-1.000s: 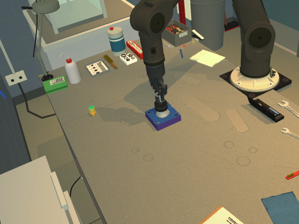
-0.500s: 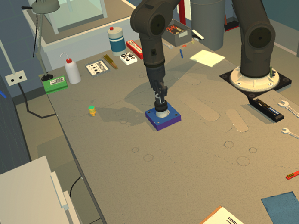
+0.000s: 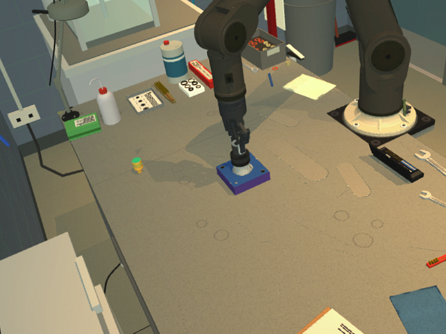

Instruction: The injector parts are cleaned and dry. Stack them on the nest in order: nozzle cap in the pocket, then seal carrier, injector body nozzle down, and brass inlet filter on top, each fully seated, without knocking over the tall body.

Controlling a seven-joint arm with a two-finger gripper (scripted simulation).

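Observation:
The injector body, a dark upright cylinder, is held in my closed gripper and stands nozzle down over the blue nest. Its lower end meets a pale ring, the seal carrier, which sits in the nest's pocket. The nozzle cap is hidden under it. The brass inlet filter, with a green top, stands alone on the table to the left of the nest.
The arm's base is bolted to the table right of the nest. A black gauge and wrenches lie in front of it. Bottles, trays and a grey parts box line the back edge.

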